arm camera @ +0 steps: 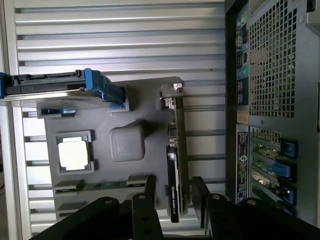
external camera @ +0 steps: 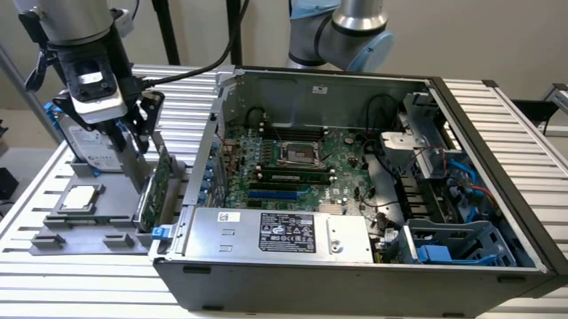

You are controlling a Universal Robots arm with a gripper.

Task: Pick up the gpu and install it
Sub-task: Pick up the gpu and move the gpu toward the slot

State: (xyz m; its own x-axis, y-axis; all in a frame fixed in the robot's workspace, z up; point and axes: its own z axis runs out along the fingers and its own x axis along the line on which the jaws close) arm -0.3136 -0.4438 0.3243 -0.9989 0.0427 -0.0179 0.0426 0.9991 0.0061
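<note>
Hovering over the grey tray [external camera: 53, 242], the claw [external camera: 133, 136] has its jaws partly open and nothing between them is gripped. The gpu [external camera: 158, 189] stands on its long edge in a slot along the tray's side nearest the computer case [external camera: 355, 279], its silver bracket at one end. In the wrist view the claw [arm camera: 175, 187] has one dark finger on each face of the gpu [arm camera: 178, 150], toward the end away from the bracket. I cannot tell whether the fingertips [arm camera: 150, 185] are already below the card's top edge.

The step in hand looks like the grasp. To do it well, the fingers should stay parallel to the thin board and centred on it, so both pads meet it together and do not tip it in its slot. Gripping the flat board rather than raised parts seems safer. The hard drive [external camera: 89, 143] and the processor chip [external camera: 80, 197], elsewhere on the tray, are best left undisturbed.
</note>
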